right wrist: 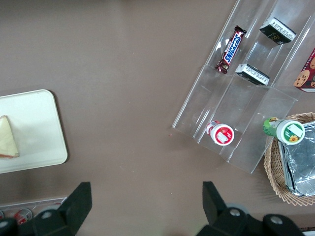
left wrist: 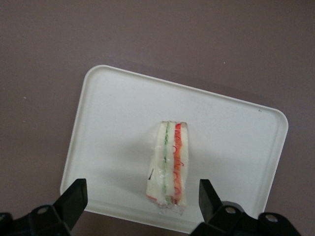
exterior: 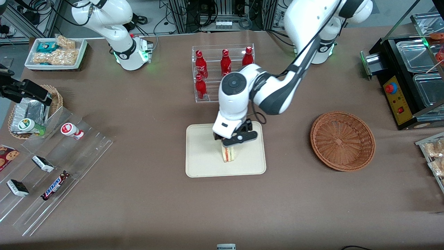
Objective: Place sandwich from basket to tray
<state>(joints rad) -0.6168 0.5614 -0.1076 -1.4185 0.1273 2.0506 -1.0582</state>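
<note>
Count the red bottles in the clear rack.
4: three along the rack's upper row, one lower. The arm may hide more. The gripper is open above the sandwich.

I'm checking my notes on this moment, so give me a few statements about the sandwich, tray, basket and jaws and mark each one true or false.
1. The sandwich stands on the tray. True.
2. The basket holds the sandwich. False: nothing shows in the basket.
3. The gripper is above the sandwich with its jaws open and clear of it. True.
4. The basket sits on the tray. False: it rests on the table, toward the working arm's end.
5. The sandwich lies flat. False: it stands on edge, filling stripes up.
</note>
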